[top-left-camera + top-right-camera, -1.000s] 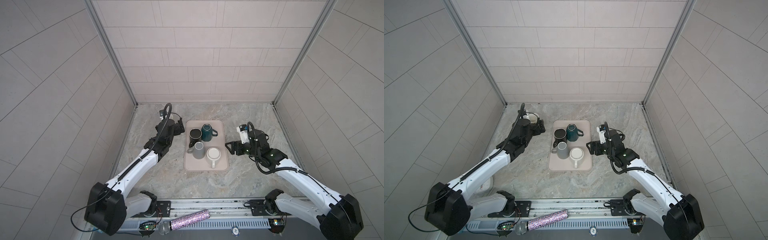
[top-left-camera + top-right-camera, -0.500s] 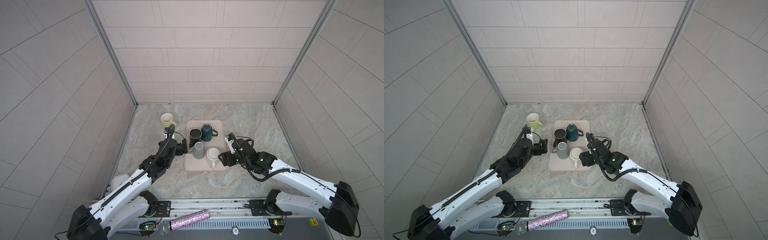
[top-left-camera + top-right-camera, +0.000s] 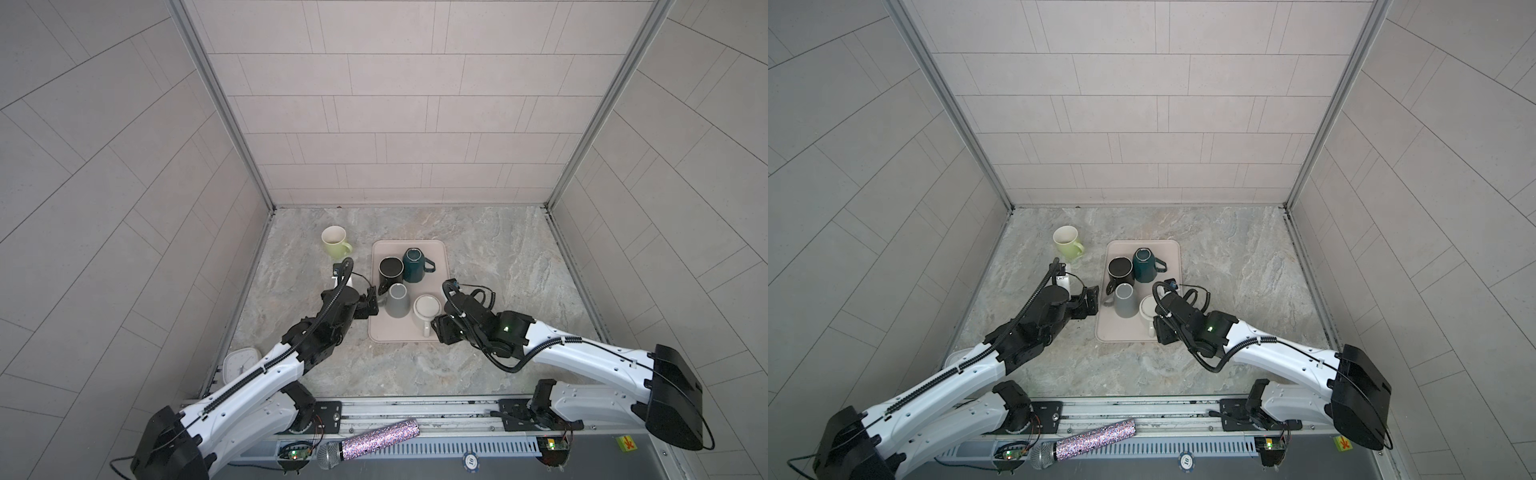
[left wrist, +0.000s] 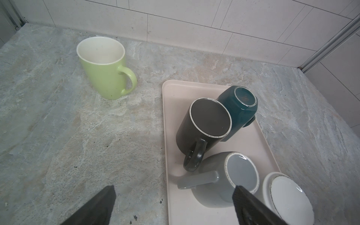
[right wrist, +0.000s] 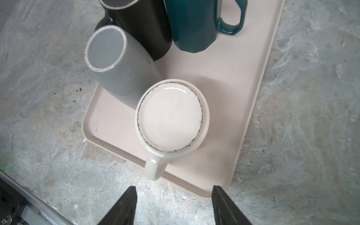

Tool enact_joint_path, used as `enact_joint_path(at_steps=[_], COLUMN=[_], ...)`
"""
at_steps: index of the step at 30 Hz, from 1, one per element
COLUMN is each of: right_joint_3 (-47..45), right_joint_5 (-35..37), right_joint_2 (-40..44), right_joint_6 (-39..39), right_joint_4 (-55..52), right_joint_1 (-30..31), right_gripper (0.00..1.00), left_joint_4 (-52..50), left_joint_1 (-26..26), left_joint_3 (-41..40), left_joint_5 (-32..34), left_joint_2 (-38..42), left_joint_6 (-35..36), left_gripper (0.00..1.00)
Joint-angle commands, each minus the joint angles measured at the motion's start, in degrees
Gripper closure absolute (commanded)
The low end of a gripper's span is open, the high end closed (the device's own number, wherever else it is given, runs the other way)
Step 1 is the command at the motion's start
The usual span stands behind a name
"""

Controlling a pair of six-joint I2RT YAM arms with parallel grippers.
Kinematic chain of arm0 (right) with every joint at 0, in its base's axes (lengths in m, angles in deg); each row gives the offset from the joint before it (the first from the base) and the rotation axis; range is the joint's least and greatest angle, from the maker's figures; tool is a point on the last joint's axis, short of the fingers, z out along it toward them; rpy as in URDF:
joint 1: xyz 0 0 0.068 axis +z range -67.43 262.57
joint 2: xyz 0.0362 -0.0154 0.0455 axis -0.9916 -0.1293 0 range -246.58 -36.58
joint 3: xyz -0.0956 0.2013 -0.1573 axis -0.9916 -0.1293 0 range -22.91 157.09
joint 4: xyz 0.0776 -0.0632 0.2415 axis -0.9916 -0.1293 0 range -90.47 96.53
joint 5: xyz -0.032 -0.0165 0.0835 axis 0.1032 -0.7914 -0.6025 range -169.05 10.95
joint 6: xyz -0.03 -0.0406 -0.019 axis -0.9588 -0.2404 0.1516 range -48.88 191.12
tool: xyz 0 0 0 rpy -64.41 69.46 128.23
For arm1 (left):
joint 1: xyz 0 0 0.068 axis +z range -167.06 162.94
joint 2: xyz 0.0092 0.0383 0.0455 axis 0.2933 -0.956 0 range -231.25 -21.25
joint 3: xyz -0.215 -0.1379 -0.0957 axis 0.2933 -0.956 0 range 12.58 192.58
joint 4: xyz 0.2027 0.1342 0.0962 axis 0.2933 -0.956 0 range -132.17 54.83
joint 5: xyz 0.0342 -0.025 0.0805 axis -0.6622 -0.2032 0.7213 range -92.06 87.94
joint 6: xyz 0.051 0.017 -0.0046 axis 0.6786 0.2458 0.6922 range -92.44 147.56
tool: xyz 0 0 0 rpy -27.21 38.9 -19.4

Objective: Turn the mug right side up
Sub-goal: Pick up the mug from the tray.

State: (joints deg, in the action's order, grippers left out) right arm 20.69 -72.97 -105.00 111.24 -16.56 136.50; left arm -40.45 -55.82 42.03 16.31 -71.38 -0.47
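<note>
In a top view, the beige tray is lying just below frame centre. The right gripper is hovering at the tray's lower right corner, jaws spread and gripping nothing. The left gripper is gaping wide over the tray's left edge. The white mug is sitting upside down on the tray's lower right part, its handle pointing toward the frame's bottom.

You'll find a glitter-handled microphone lying on the rail along the table's front edge, with a blue poker chip near it. A white clock sits at the table's front-left corner, partly hidden.
</note>
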Motion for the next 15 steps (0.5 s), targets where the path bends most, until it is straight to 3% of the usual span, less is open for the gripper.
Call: enact_joint_path(at_steps=[1,6,15], right_joint_3=[1.0,4.0,6.3], right_joint_5=[0.9,-2.3,-3.7], right_joint_2=[-2.6,-8.1,-14.3], right_joint_6=[2.6,2.1,4.9], right_joint_4=[0.2,-0.6,1.5], right_joint_1=[0.8,1.0,1.0], right_gripper=[0.4,0.51,0.58], left_joint_4=[4.3,4.8,6.1], left_joint_1=[-0.1,-0.1,-0.5], left_joint_3=[-2.9,-3.2,-3.9], left_joint_5=[1.3,1.0,1.3], left_joint_2=[1.2,0.8,-0.3], left_joint_6=[0.8,1.0,1.7], left_gripper=[0.0,0.0,0.0])
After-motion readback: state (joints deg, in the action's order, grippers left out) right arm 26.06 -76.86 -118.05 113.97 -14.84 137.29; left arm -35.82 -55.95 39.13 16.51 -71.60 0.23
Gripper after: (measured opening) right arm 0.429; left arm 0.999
